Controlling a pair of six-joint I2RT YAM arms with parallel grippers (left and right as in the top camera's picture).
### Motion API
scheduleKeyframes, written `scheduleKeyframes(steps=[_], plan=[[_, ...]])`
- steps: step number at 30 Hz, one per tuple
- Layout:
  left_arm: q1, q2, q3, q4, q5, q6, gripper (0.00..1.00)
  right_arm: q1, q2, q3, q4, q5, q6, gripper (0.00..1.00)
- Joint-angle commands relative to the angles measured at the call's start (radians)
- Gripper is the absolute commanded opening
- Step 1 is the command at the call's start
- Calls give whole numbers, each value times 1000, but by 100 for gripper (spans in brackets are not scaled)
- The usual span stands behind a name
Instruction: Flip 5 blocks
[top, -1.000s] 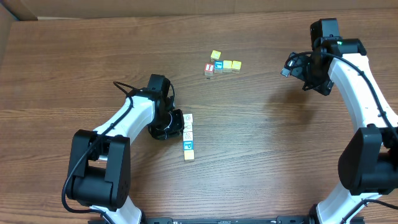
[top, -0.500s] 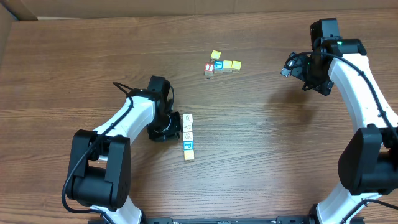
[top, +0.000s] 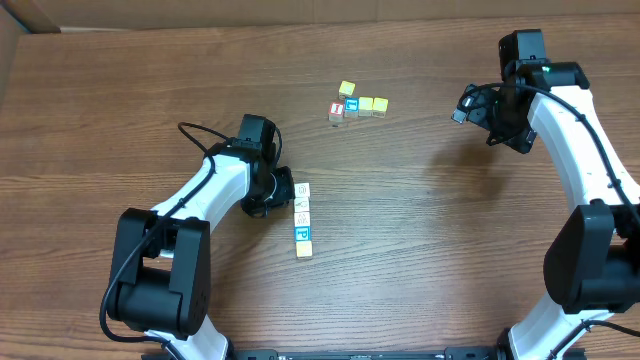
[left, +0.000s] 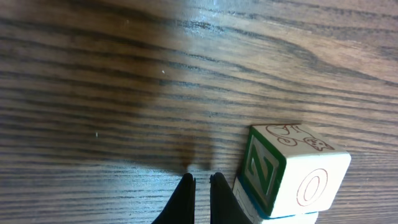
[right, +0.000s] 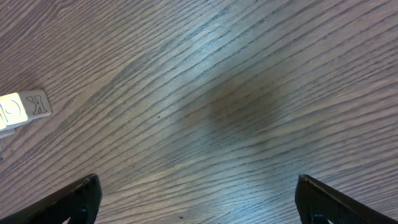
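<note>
Left fingers (left: 186, 194) shut, empty, beside the row of small wooden alphabet cubes (top: 302, 218)
Tips low on the brown wooden desk (top: 420, 250), just beside the white green-Z cube (left: 261, 171); push high so it rolls one face; right fingers (right: 81, 200) gape, well apart.

Wooden table (top: 420, 250); clustered on it red-lettered cube (top: 336, 110), blue-faced cube (top: 351, 104), three yellow cubes (top: 366, 104).

The table (top: 430, 240) was brown with dark wood grain. In the column of blocks (top: 302, 218), the two at twelve o'clock were whitish, the blue "P" block (top: 302, 234) came lower, and the yellow block (top: 304, 250) at six. The Z block (left: 292, 174) showed a green letter, a red-ringed "O" and faint drawings on cream.
</note>
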Motion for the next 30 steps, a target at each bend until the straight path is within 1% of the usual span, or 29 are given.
scheduleKeyframes(steps=[1, 14, 18, 20, 26, 28, 30], plan=[[-6, 9, -5, -5, 16, -18, 4, 0, 4, -6, 3, 14, -3, 100], [-6, 9, -5, 13, 55, -41, 4, 0, 4, -6, 3, 14, -3, 100], [-6, 9, -5, 17, 102, -41, 4, 0, 4, -6, 3, 14, -3, 100], [-6, 9, -5, 15, 102, -40, 4, 0, 4, -6, 3, 14, -3, 100], [-6, 9, -5, 12, 82, -40, 4, 0, 4, -6, 3, 14, -3, 100], [-6, 9, 5, 8, 52, -39, 4, 0, 4, -6, 3, 14, -3, 100], [-5, 9, 44, -32, -5, -39, 4, 0, 4, -6, 3, 14, -3, 100]])
